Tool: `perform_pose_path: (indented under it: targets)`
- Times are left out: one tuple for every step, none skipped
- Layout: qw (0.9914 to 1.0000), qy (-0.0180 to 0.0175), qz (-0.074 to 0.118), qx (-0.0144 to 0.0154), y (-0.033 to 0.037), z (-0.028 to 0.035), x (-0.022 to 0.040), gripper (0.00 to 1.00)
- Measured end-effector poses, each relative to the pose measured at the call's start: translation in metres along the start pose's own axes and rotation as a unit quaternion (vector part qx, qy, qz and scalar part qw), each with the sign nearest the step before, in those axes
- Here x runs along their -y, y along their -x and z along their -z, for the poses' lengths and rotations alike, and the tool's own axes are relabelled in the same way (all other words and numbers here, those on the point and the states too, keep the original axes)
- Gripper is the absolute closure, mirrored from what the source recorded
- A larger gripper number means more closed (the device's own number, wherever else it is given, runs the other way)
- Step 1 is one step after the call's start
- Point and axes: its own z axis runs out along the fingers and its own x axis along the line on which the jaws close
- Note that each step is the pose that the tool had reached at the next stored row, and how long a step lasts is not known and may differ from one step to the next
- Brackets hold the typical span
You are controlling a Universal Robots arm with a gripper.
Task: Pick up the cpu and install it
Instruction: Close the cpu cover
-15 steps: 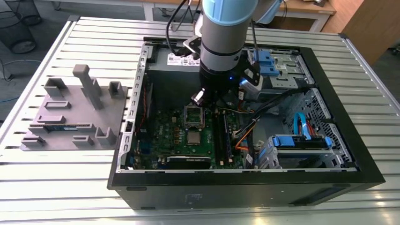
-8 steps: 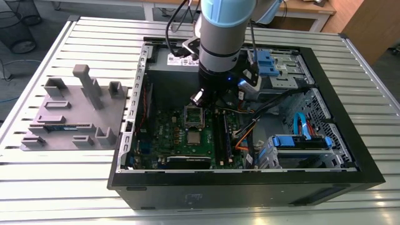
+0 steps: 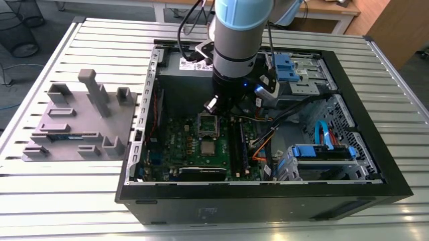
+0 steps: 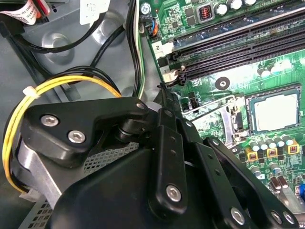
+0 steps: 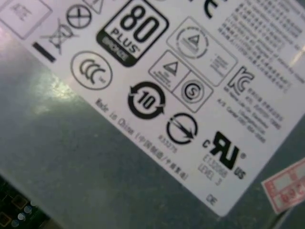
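You have one arm (image 3: 236, 30) reaching down into one open computer case (image 3: 375, 165), which lies flat on a table of ribbed metal slats (image 3: 100, 40). Beside the case, toward the exterior view's left, sits one grey tray (image 3: 77, 120) with several blocky upright posts.

In the exterior view the cpu (image 3: 208, 147) is a small square with a dull silver top, lying flat on the green circuit board (image 3: 181, 150), just below the taller silver socket frame (image 3: 207, 124). The gripper (image 3: 224, 108) hangs over the upper part of the board, close to that frame and apart from the cpu. Two blue plastic brackets (image 3: 284, 68) show in the case, one near the arm and one at the drive bay (image 3: 322, 150).

The second wrist view gives you what the exterior view cannot: the cpu (image 4: 275, 113) close up, pale and matte, seated square inside a dark border, with the hinged metal frame (image 4: 224, 117) swung up beside it. You also see two long dark memory slots (image 4: 238, 43), one bundle of yellow wires (image 4: 57, 88) and the black linkage of the gripper (image 4: 169, 143), bolted with round silver screws. Its fingers are together; nothing shows in its hold.

The first wrist view shows a white printed label (image 5: 167, 86) on a smooth grey metal box (image 5: 71, 157).
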Motion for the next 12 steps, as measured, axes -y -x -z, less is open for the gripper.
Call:
perform_pose_path:
  targets:
    - [1.00000, 0.0000, 0.000, 0.0001, 0.0000, -0.0001, 0.0000, 0.89]
    - [1.00000, 0.0000, 0.000, 0.0001, -0.0004, -0.0001, -0.0004, 0.89]
    - [1.00000, 0.0000, 0.000, 0.0002, -0.0011, -0.0001, -0.0010, 0.89]
    - [1.00000, -0.0001, 0.000, 0.0003, -0.0018, 0.0000, -0.0015, 0.89]
    - [1.00000, -0.0002, 0.000, 0.0004, -0.0025, 0.0001, -0.0021, 0.89]
    - [1.00000, -0.0003, 0.000, 0.0005, -0.0030, 0.0001, -0.0025, 0.89]
    - [1.00000, -0.0004, 0.000, 0.0005, -0.0033, 0.0002, -0.0028, 0.89]
    - [1.00000, -0.0006, 0.000, 0.0004, -0.0034, 0.0005, -0.0029, 0.89]
    - [1.00000, -0.0010, 0.000, 0.0001, -0.0033, 0.0009, -0.0029, 0.89]
    - [1.00000, -0.0017, 0.000, -0.0005, -0.0033, 0.0014, -0.0030, 0.89]
    - [1.00000, -0.0025, 0.000, -0.0012, -0.0033, 0.0021, -0.0030, 0.89]
    - [0.99999, -0.0033, 0.000, -0.0019, -0.0033, 0.0028, -0.0030, 0.89]
